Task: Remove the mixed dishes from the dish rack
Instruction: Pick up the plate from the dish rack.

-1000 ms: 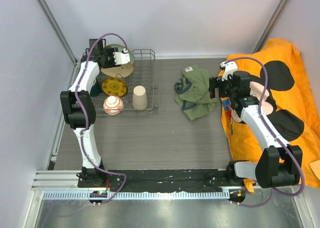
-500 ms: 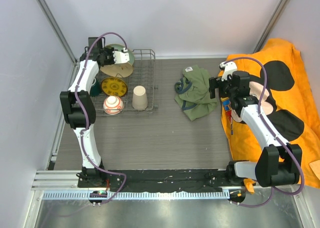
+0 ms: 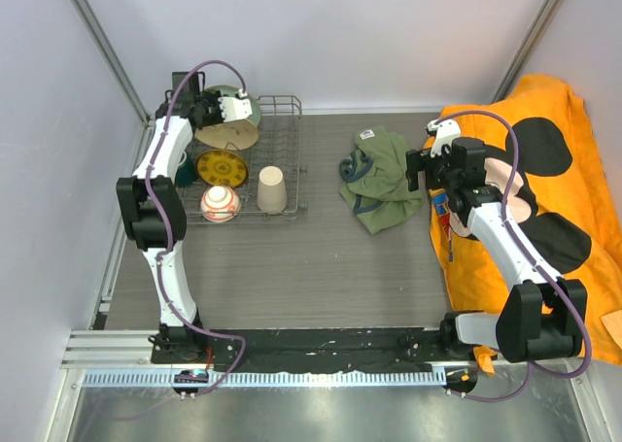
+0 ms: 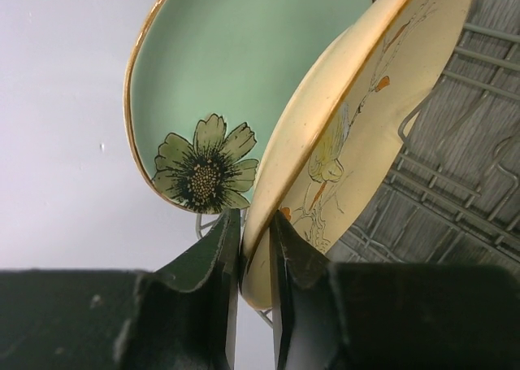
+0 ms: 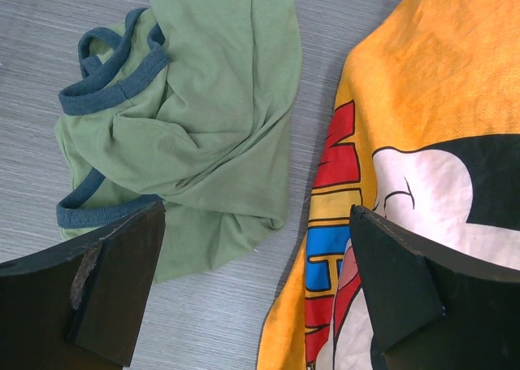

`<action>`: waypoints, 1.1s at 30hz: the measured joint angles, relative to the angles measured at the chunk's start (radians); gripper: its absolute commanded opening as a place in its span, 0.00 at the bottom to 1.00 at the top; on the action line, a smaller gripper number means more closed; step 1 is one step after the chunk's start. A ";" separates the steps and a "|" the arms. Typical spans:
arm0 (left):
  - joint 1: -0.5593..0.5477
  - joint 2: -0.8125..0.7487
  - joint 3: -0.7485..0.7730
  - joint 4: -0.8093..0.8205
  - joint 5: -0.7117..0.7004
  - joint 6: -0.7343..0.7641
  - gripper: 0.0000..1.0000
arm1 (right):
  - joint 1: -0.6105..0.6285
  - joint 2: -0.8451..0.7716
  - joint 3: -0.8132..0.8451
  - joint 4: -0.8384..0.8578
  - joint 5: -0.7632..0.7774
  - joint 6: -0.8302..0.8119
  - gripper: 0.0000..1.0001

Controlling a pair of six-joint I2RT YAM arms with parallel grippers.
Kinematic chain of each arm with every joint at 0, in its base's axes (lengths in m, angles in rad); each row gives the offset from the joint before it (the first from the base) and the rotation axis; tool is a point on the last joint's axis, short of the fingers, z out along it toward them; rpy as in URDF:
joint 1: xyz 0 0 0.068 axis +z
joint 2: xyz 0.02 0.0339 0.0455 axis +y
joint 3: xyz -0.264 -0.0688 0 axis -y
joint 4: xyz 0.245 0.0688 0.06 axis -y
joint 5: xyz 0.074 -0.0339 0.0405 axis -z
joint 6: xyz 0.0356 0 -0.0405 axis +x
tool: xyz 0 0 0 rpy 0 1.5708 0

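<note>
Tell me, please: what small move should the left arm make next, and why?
Probably lift the cream plate a little straight up, out of the rack. The left tool is shut on its rim, so the grasp looks ready. The green plate stands close behind it, so a sideways pull could knock that plate.

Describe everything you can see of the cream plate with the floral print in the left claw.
The cream floral plate looks like glazed ceramic, with orange and yellow flowers painted on its face. It stands tilted on edge at the far end of the grey wire dish rack, overlapping the pale green plate behind it. The left claw pinches its rim, one finger on each side.
</note>
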 measured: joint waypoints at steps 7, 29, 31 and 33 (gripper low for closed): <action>0.000 -0.028 -0.031 0.000 -0.010 -0.060 0.00 | 0.000 0.000 0.000 0.000 -0.001 0.000 1.00; 0.000 -0.075 -0.071 0.001 -0.016 -0.078 0.00 | 0.000 0.000 0.000 0.000 -0.002 0.000 1.00; 0.000 -0.088 -0.077 0.003 -0.014 -0.074 0.00 | 0.000 0.000 0.000 0.000 -0.002 0.000 1.00; 0.000 -0.107 -0.084 0.004 -0.010 -0.071 0.00 | 0.000 0.000 0.000 0.000 -0.002 0.000 1.00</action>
